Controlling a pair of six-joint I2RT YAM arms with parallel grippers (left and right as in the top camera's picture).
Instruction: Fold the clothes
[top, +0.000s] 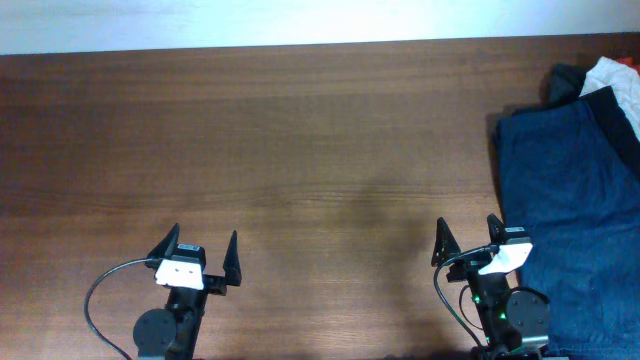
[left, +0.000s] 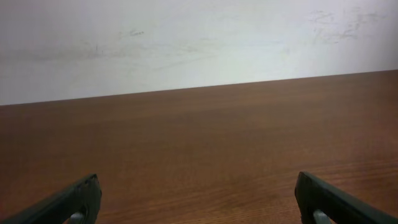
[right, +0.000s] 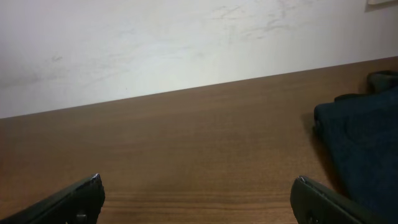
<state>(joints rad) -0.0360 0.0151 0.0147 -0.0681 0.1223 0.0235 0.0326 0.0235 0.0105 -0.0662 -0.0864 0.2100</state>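
The clothes lie in a pile at the table's right edge: a dark navy-blue garment (top: 570, 190) on top, with a white piece (top: 618, 80) and a dark-grey piece (top: 562, 82) behind it at the far right corner. The navy garment also shows at the right of the right wrist view (right: 364, 140). My left gripper (top: 200, 250) is open and empty near the front edge at the left; its fingers frame bare wood in the left wrist view (left: 198, 196). My right gripper (top: 468, 238) is open and empty, just left of the navy garment, its fingers over bare wood (right: 198, 196).
The brown wooden table (top: 300, 150) stretches between the arms and back to a white wall (left: 186, 37). A black cable (top: 100, 290) loops beside the left arm's base.
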